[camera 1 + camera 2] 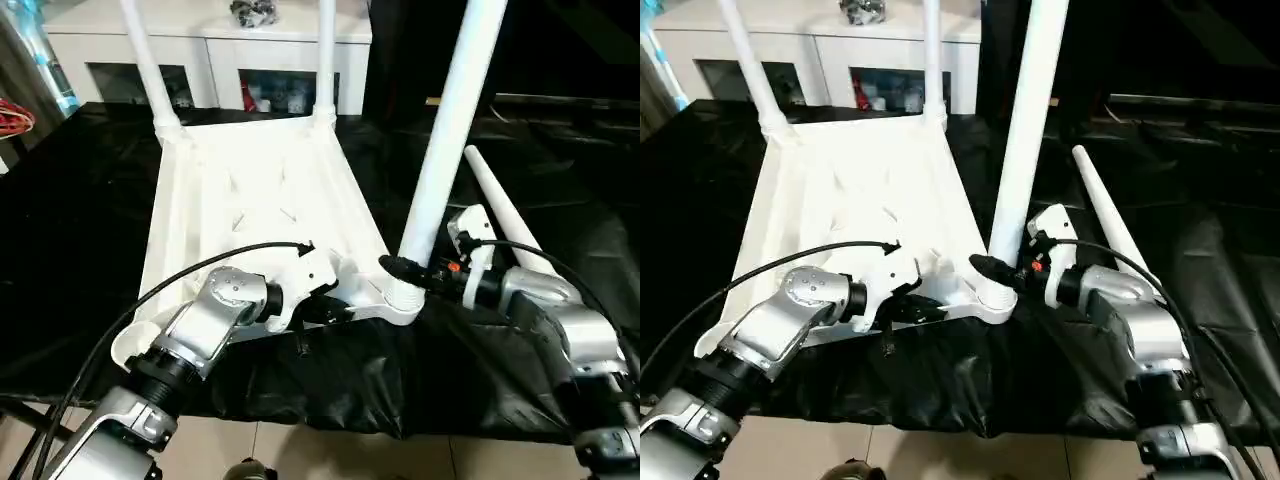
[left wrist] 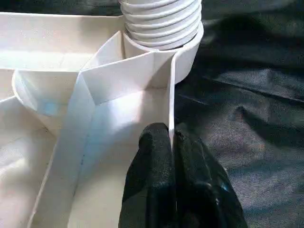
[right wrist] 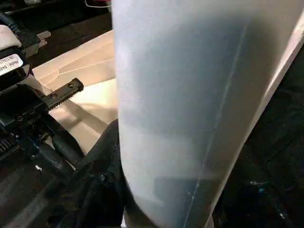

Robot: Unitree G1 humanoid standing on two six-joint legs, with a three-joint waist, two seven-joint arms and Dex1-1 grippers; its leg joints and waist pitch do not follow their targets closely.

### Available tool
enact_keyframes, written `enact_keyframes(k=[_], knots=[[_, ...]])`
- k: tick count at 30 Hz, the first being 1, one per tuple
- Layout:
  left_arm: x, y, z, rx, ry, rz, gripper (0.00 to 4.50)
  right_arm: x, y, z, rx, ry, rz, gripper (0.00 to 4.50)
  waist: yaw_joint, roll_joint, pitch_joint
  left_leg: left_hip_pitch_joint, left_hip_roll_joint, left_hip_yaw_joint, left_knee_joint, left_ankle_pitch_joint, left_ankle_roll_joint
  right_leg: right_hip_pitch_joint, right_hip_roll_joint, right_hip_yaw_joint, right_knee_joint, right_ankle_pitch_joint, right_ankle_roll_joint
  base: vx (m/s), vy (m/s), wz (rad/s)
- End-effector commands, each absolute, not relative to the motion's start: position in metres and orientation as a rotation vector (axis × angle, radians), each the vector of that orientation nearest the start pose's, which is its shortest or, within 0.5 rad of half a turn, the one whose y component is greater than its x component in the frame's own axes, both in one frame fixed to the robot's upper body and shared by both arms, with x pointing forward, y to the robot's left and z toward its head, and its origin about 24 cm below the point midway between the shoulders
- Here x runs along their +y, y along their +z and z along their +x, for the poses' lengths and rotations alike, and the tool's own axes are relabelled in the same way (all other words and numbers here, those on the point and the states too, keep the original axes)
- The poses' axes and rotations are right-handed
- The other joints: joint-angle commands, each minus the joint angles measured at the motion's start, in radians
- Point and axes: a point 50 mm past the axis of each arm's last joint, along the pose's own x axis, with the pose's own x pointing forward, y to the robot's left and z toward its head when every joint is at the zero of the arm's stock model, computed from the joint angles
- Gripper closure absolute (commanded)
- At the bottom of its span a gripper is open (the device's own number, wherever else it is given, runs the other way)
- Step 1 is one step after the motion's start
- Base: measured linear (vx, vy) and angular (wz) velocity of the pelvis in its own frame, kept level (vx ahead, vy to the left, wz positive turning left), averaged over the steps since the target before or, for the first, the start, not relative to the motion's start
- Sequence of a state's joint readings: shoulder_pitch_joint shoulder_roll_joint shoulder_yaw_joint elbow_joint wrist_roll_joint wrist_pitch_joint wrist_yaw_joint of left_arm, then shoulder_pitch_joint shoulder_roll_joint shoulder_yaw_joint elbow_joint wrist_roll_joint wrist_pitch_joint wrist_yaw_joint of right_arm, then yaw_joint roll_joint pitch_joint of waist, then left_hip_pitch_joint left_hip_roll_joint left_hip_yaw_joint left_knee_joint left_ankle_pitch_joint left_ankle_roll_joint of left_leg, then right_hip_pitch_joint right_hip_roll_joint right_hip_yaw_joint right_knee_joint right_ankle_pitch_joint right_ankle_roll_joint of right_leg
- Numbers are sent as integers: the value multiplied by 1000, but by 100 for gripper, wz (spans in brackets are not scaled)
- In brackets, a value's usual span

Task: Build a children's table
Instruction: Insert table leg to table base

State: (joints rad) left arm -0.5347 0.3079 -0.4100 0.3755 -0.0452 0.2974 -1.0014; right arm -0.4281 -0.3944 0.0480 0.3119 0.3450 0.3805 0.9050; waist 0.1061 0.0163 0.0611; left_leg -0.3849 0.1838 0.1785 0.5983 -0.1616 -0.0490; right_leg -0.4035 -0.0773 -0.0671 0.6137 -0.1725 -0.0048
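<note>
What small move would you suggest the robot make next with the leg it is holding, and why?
Probably keep turning the near leg into its corner socket: threads still show above the socket, the right gripper grasps the leg's base, and the left gripper pinches the tabletop rim, steadying it.

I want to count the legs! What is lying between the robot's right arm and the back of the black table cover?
A loose white leg lies on the black cover beyond the right end effector, seen in both eye views.

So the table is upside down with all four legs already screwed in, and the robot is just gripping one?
Not quite. Three legs stand in the table; the fourth leg lies loose on the black cloth, as the left eye view shows. The right gripper does hold the near leg.
</note>
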Motion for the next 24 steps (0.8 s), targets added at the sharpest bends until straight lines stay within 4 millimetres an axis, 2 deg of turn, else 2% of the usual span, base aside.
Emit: enact_keyframes(k=[1, 8, 10, 21, 22, 24], knots=[[82, 64, 302, 340, -1332, 303, 450, -174, 59, 309, 344, 890, 102, 261, 3, -21, -73, 17, 41, -14, -67, -231, 28, 45, -73, 42, -86, -339, -176, 0, 0, 0], [83, 64, 303, 344, -1316, 301, 450, -186, 51, 305, 335, 814, 205, 261, 2, -21, -74, 18, 42, -14, -68, -233, 29, 46, -73, 41, -85, -328, -183, 0, 0, 0], [83, 64, 304, 347, -1310, 305, 450, -189, 46, 301, 326, 802, 230, 261, 3, -18, -74, 19, 42, -14, -68, -236, 28, 44, -73, 42, -86, -327, -181, 0, 0, 0], [84, 66, 309, 340, -1279, 311, 450, -192, 30, 286, 257, 737, 288, 262, 7, -16, -72, 19, 42, -16, -73, -266, 23, 44, -74, 41, -92, -363, -172, 0, 0, 0], [84, 66, 310, 340, -1278, 310, 450, -193, 29, 285, 249, 726, 292, 262, 9, -11, -73, 21, 43, -16, -72, -271, 21, 41, -76, 42, -93, -367, -171, 0, 0, 0], [84, 66, 310, 338, -1274, 310, 450, -193, 29, 283, 238, 721, 284, 262, 7, -14, -73, 19, 43, -17, -74, -274, 21, 43, -74, 41, -92, -366, -169, 0, 0, 0]])
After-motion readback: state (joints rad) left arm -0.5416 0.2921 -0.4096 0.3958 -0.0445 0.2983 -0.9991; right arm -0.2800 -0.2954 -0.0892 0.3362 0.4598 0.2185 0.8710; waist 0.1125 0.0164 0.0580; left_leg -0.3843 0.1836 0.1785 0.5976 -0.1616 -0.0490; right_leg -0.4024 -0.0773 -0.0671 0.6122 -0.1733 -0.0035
